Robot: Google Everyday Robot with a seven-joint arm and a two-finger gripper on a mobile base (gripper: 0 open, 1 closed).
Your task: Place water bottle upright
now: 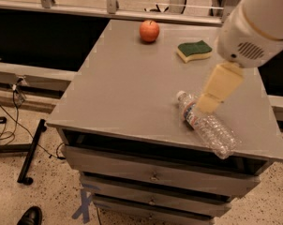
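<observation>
Status: task not done. Bottle [206, 125] lies on side at front right of table [122, 88], cap toward centre, base at front edge. Gripper [208, 103] hangs above bottle's cap end — contact not confirmed. Gripper opening and hold: cannot tell. Remaining, by judgement: grasp bottle, lift, rotate to vertical, set on base, release. Apple [149, 31] and sponge [194, 50] lie at rear, well apart from bottle — no obstruction.

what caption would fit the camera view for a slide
Gripper above the neck end of the water bottle lying on its side near the table edge, apple and sponge behind
</observation>
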